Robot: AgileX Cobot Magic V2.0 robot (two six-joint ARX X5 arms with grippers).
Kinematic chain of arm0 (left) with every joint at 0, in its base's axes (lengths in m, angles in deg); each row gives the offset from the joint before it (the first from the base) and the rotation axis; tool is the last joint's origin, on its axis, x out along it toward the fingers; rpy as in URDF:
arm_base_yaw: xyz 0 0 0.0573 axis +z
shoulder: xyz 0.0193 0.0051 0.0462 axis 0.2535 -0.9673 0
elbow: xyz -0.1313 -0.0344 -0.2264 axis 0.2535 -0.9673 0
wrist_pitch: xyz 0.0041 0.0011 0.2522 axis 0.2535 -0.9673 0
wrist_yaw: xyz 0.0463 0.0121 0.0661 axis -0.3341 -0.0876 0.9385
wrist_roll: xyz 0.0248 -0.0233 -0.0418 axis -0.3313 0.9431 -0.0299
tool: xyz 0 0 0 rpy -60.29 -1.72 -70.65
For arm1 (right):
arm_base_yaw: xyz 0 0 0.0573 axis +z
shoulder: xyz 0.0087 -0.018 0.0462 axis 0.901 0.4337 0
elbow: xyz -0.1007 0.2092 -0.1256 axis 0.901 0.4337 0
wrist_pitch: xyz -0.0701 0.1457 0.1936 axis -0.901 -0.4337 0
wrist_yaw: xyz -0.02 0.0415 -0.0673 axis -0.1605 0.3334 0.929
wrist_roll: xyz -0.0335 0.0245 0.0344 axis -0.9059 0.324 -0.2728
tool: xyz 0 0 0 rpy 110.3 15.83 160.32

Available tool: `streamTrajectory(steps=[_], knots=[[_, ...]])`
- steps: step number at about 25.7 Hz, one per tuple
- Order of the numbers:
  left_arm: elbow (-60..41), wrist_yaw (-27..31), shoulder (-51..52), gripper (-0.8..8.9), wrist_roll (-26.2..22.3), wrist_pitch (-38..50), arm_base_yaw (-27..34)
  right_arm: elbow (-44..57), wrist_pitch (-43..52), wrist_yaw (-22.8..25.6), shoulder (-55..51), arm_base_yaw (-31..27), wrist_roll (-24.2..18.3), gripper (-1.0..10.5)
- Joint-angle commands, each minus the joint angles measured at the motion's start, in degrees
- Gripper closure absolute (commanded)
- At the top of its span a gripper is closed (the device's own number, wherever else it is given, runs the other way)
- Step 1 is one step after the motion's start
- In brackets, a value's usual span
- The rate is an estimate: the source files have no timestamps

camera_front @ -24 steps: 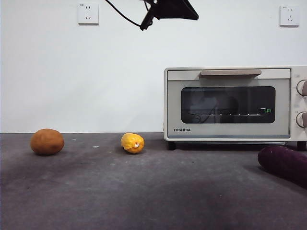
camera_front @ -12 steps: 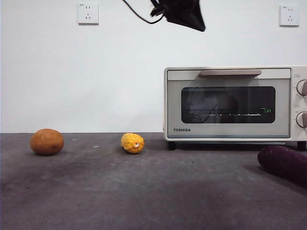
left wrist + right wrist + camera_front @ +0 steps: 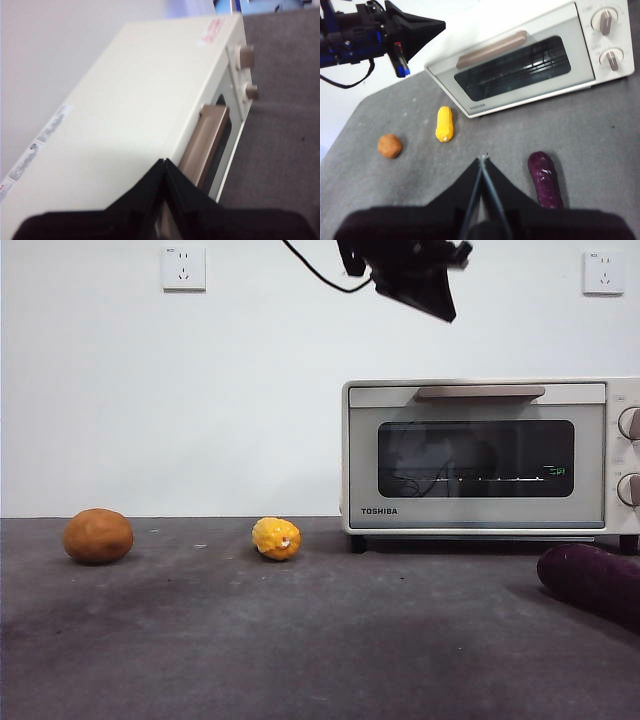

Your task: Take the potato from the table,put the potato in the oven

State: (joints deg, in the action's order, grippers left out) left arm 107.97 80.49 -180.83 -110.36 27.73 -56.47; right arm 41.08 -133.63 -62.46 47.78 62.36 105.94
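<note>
A: Left tool [image 3: 440,295] up high, hanging above the oven [image 3: 480,455], over its top near the beige bar handle [image 3: 480,393]. Jaws pressed together to a point, nothing between them.

B: And in its own wrist view, looking down on the cream top of the oven, tool tip [image 3: 165,162] just by the handle edge. Two round knobs [image 3: 245,72] past the handle. Door shut.

A: Shut indeed, dark glass window and wire rack behind it. Right tool [image 3: 482,160] high over the table [image 3: 320,640], well apart from everything, jaws closed tip to tip, holding nothing.

B: Now the potato [image 3: 98,536]. Out on the table far to the left in the front view, well apart from the oven, untouched.

A: Resting flat. Rounded oval, long axis lying level across the front view, ends pointing left and right, parallel to the back wall [image 3: 170,400]. From the right wrist view almost round, so no clear direction there.

B: Between potato and oven, a bumpy yellow lump [image 3: 277,538], nearer the oven's left foot. From above, longer than wide, long axis pointing roughly toward the oven's front.

A: Dark purple vegetable [image 3: 592,585] in front of the oven's knob side, lying on the table, partly cut by the front view's edge.

B: Two wall sockets [image 3: 183,268] high on the wall.
</note>
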Motion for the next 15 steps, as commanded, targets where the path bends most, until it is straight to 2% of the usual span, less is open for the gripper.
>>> streamTrajectory(steps=[1,15], knots=[[0.2,0.2,-2.0,8.23,-2.0,0.5,0.3,-0.2,-0.7,0.0,0.0,0.0,-1.2,9.5],[0.2,-0.2,-7.6,8.23,-2.0,3.2,1.4,-0.2,-3.2,0.5,0.0,0.0,-3.5,9.5]])
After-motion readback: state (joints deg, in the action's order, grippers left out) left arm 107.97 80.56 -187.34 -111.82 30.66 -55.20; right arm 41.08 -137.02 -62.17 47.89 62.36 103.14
